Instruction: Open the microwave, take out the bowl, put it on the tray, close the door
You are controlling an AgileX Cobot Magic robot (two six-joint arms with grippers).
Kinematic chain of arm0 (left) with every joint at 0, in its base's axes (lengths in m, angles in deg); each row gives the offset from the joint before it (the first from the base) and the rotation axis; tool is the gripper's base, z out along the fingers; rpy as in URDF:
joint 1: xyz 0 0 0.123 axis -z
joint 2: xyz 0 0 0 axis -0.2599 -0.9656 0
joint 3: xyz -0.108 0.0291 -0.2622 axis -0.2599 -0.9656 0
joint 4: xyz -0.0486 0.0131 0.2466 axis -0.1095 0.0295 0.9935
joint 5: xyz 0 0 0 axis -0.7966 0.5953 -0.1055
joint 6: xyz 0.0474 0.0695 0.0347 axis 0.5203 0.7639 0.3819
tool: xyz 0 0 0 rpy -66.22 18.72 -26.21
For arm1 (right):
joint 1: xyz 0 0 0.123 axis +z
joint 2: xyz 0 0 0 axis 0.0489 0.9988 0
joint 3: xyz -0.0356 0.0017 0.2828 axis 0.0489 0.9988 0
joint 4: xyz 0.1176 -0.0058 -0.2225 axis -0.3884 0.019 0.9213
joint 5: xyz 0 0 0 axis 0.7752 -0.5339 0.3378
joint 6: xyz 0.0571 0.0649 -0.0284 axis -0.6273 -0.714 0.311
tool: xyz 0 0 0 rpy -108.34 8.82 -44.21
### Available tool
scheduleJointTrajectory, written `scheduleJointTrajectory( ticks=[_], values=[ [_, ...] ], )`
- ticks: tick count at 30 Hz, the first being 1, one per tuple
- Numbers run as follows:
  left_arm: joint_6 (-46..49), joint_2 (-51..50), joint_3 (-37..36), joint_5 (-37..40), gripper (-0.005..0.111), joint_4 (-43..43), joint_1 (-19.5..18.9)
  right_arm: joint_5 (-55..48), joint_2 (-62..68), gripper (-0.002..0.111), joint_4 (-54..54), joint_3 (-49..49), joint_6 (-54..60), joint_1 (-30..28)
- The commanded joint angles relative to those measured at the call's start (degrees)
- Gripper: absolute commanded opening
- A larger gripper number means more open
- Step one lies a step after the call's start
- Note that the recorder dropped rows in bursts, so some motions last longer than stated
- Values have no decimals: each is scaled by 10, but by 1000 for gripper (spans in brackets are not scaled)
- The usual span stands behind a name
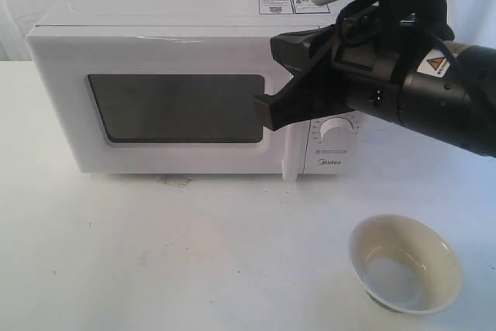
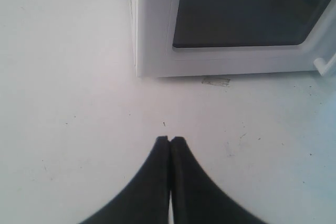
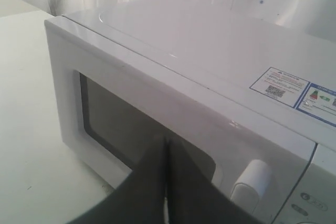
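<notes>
The white microwave (image 1: 155,44) stands at the back of the table with its door (image 1: 178,108) closed; its dark window and white bar handle (image 3: 251,182) show. My right gripper (image 1: 263,112) hovers just in front of the door near the handle, its fingers pressed together, shut on nothing (image 3: 167,141). The cream bowl (image 1: 404,273) sits upright and empty on the bare table at the front right, apart from both grippers. My left gripper (image 2: 170,139) is shut and empty, high over the table in front of the microwave's (image 2: 152,35) left corner. No tray is in view.
One round dial (image 1: 335,128) shows below the right arm, above the Midea logo. A sticker label (image 3: 278,85) lies on the microwave's top. A small scrap of tape (image 1: 174,181) sits on the table below the door. White curtains hang behind.
</notes>
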Motion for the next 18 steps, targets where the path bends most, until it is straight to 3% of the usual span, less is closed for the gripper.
scheduleJointTrajectory(
  ticks=[1, 5, 11, 18],
  values=[
    [-2, 3, -3, 3, 0, -4, 0, 7, -8, 0, -1, 3, 25, 0],
    [-2, 3, -3, 2, 0, -2, 0, -27, -48, 0, -1, 5, 83, 0],
    [-2, 3, -3, 2, 0, -2, 0, -187, -218, 0, 12, 12, 149, -7],
    [-2, 3, -3, 2, 0, -2, 0, -195, -416, 0, 12, 115, 141, -70]
  ],
)
